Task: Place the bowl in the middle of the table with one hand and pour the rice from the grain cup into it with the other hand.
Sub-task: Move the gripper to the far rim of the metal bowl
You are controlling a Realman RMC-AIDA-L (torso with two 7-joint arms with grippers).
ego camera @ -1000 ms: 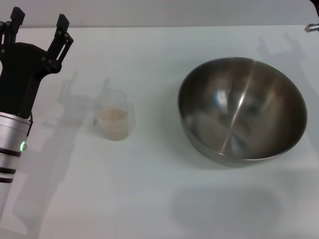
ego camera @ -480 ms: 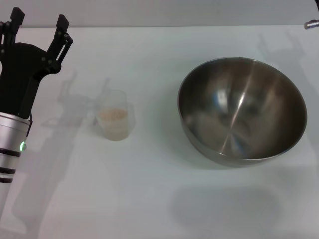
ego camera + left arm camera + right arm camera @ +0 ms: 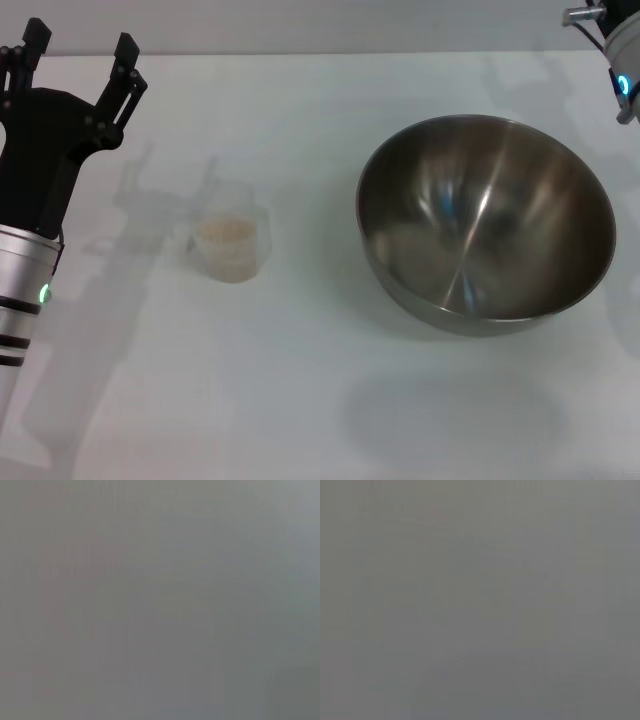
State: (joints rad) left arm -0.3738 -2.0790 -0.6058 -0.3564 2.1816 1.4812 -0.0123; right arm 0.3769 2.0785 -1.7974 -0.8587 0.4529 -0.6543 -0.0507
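Observation:
In the head view the steel bowl (image 3: 486, 225) stands empty on the right half of the white table (image 3: 300, 400). The clear grain cup (image 3: 230, 245) stands left of the middle, upright, with rice (image 3: 225, 232) in it. My left gripper (image 3: 80, 40) is open and empty at the far left, behind and to the left of the cup and apart from it. Only a bit of my right arm's silver wrist (image 3: 612, 35) shows at the far right corner, behind the bowl; its fingers are out of view. Both wrist views show only plain grey.
The table's far edge (image 3: 320, 53) runs along the top of the head view. Shadows of both arms lie on the table near the cup and behind the bowl.
My right arm's wrist has come further into view at the far right corner. The left arm, the cup and the bowl have not moved.

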